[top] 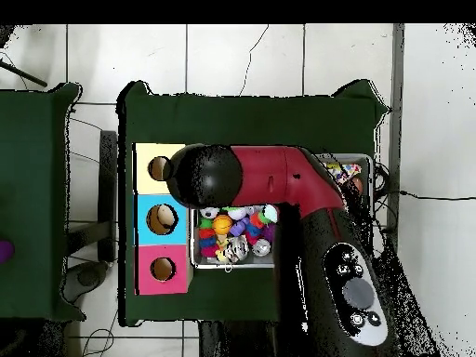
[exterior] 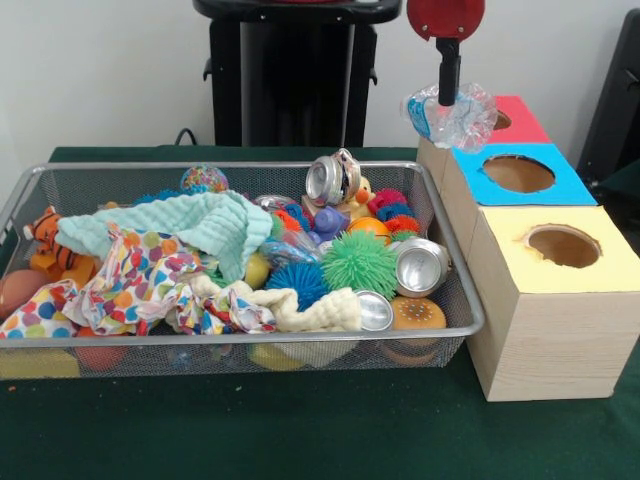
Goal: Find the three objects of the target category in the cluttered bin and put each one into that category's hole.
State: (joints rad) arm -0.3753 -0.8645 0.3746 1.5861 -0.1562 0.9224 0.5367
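Observation:
My gripper (exterior: 448, 98) hangs from above, shut on a crushed clear plastic bottle (exterior: 455, 118) with blue print. The bottle is in the air above the bin's edge beside the row of boxes, not over any hole. The yellow box's hole (exterior: 563, 245) is nearest the camera. In the overhead view the arm's black joint (top: 206, 174) covers the gripper and the bottle. The wire bin (exterior: 468, 300) holds shiny crushed cans (exterior: 333, 178) (exterior: 420, 265) (exterior: 375, 311) among toys.
The bin also holds a mint cloth (exterior: 200, 225), a dotted cloth (exterior: 130, 280), spiky green (exterior: 358, 262) and blue (exterior: 300, 280) balls, a tiger toy (exterior: 45, 235) and a rubber duck (exterior: 357, 195). The boxes (top: 160, 218) stand against the bin's side on the green table (exterior: 300, 420).

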